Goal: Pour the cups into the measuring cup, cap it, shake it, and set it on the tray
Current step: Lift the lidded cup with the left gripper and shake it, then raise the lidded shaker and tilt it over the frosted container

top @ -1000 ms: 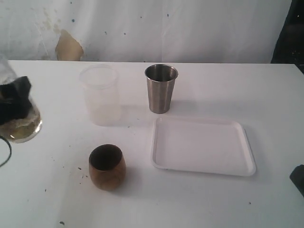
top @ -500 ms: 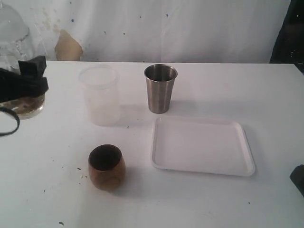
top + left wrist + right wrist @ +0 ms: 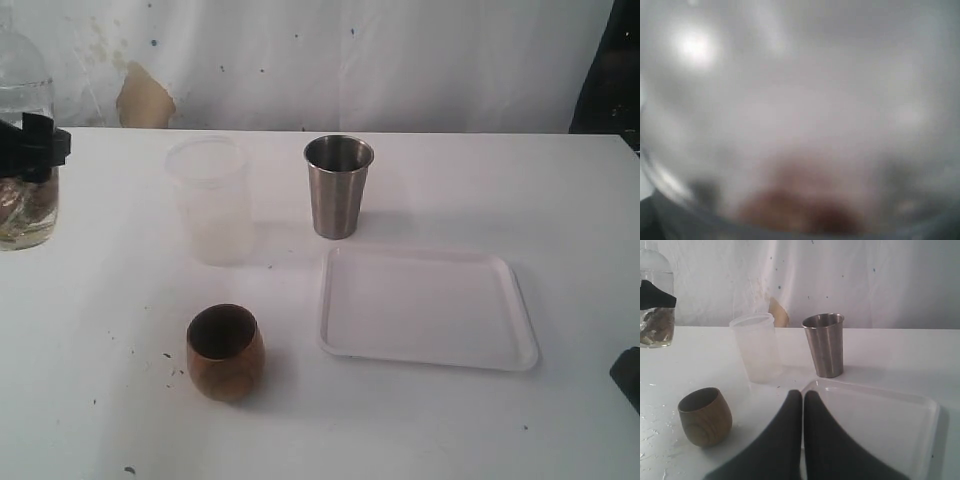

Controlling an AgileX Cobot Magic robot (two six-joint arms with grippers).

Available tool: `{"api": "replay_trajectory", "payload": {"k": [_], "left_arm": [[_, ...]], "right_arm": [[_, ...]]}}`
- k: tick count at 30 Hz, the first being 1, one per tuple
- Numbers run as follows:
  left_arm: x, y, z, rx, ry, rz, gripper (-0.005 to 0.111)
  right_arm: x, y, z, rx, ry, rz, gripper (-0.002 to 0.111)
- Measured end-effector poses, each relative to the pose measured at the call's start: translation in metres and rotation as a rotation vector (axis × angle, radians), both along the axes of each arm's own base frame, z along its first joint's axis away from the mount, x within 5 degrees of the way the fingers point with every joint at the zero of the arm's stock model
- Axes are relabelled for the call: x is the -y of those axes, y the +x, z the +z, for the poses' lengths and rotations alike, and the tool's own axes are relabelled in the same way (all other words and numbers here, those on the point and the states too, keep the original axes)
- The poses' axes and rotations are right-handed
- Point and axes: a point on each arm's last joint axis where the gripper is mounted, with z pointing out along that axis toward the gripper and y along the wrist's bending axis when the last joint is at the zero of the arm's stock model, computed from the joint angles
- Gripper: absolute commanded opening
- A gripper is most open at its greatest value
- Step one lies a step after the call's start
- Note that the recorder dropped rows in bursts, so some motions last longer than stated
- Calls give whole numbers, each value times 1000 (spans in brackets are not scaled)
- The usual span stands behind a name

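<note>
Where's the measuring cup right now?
Exterior view, far left edge: the measuring cup is upright in the left claw, left of the frosted cup and well away from the tray.

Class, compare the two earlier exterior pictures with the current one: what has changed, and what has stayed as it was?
The measuring cup, gripped by the left gripper, went from tilted and low at the view's left edge to upright and higher in the picture. Nothing was picked up or released. The wooden cup, steel tumbler, frosted cup and tray stayed put.
</note>
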Motion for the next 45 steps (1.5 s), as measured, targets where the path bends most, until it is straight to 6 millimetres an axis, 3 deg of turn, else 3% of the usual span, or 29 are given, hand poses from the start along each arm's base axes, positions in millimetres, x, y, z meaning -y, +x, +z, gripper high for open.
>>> {"api": "replay_trajectory", "payload": {"k": [2,7,10,13,16,19,21,25,28,36,41,45], "left_arm": [[-3,8,-4,-5,59,8,0],[-14,28,16,40,247,75,0],[-18,37,8,-5,286,113,0],[-13,43,1,-6,177,48,0],[-7,48,0,6,-81,-71,0],[-7,58,9,-61,-259,-240,0],[-12,64,19,-186,-276,-316,0],[-24,71,32,-407,-105,-294,0],[-26,72,39,-459,70,-257,0],[25,68,23,-429,505,-352,0],[41,62,6,-388,745,-334,0],[47,62,2,-349,837,-305,0]], "right_arm": [[0,0,0,0,0,0,1],[0,0,0,0,0,0,1],[0,0,0,0,0,0,1],[0,0,0,0,0,0,1],[0,0,0,1,-2,0,1],[0,0,0,1,-2,0,1],[0,0,0,1,-2,0,1],[0,0,0,1,-2,0,1],[0,0,0,1,-2,0,1],[0,0,0,1,-2,0,1],[0,0,0,1,-2,0,1],[0,0,0,1,-2,0,1]]}}
